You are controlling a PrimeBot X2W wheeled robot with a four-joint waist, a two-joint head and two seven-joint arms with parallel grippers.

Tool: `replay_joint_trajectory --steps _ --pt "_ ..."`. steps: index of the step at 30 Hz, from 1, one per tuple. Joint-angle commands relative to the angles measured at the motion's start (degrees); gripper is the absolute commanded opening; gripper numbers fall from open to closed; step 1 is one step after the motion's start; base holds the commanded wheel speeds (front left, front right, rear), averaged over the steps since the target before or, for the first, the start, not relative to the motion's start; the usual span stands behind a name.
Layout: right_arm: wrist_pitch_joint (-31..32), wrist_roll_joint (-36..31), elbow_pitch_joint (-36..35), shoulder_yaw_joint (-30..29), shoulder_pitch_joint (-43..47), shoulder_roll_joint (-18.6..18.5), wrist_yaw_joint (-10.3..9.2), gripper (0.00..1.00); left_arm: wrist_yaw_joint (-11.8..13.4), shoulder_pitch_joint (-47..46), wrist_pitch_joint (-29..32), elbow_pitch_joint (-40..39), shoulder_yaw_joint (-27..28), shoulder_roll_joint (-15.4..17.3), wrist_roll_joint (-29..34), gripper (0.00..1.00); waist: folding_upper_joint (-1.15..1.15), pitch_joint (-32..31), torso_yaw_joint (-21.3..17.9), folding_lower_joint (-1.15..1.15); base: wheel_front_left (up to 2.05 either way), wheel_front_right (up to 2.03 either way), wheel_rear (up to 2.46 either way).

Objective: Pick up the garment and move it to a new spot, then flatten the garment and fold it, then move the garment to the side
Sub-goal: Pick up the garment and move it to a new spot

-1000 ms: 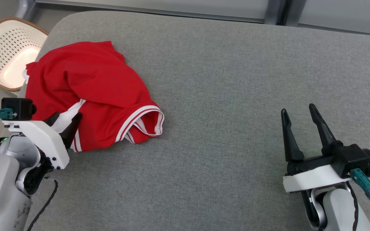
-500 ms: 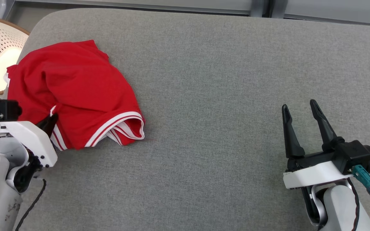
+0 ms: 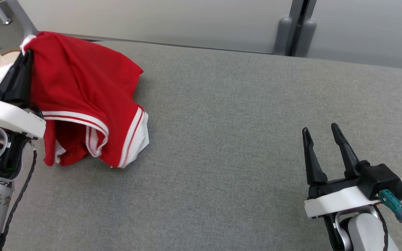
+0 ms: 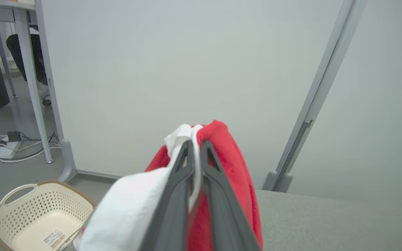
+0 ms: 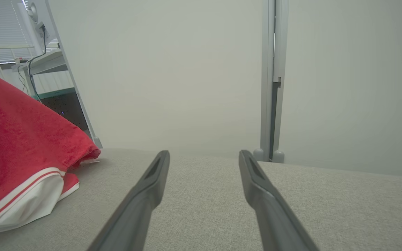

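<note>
Garment (image 3: pixel 82 87): red w/ white trim, bunched; one edge pinched up high at pad's far-left corner, rest drapes down, striped hem resting on pad
L gripper (image 4: pixel 194 146): fingers pressed together on a white-edged fold of garment, cloth sandwiched btwn the tips; red falls on one side of fingers, white on the other
Garment vs L gripper: touching, held right at the tips; bulk hangs below & to its right in head view
R gripper (image 3: pixel 320 129): fingers spread, nothing btwn them; low over pad at near right, pointing away from robot
Garment vs R gripper: well apart; in right wrist view it sits at far left edge, hem on pad
Pad (image 3: pixel 239 139): grey fabric, under both arms
Basket (image 4: pixel 37 212): cream, perforated, brown rim, on floor off pad's left end
Wall (image 5: pixel 187 69): pale panels w/ grey post, just behind pad
</note>
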Motion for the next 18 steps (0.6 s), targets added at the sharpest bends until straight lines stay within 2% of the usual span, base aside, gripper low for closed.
replay_joint_trajectory --steps 1,6,14,18 --pt "-0.32 0.74 0.16 0.28 0.81 -0.16 -0.02 1.00 0.89 -0.31 -1.71 -2.82 1.23 0.33 -0.33 0.00 0.00 -2.10 -0.09 0.00 0.00 0.00 0.00" --pt "-0.32 1.99 0.32 0.98 1.88 -0.17 -0.02 1.00 3.07 1.36 -3.92 -11.70 3.10 0.54 -0.63 0.00 0.00 -4.57 -1.38 0.00 0.00 0.00 0.00" --pt "-0.32 3.04 -0.32 0.60 2.76 -0.15 -0.02 1.00 6.81 3.13 -1.78 -24.90 4.60 0.21 -2.87 0.00 0.00 -6.74 -5.71 0.00 0.00 0.00 0.00" --pt "-0.32 3.09 -0.64 0.40 3.00 -0.16 -0.02 1.00 8.38 3.52 -0.22 -28.45 4.37 0.26 -3.08 0.00 0.00 -6.99 -8.08 0.00 0.00 0.00 0.00"
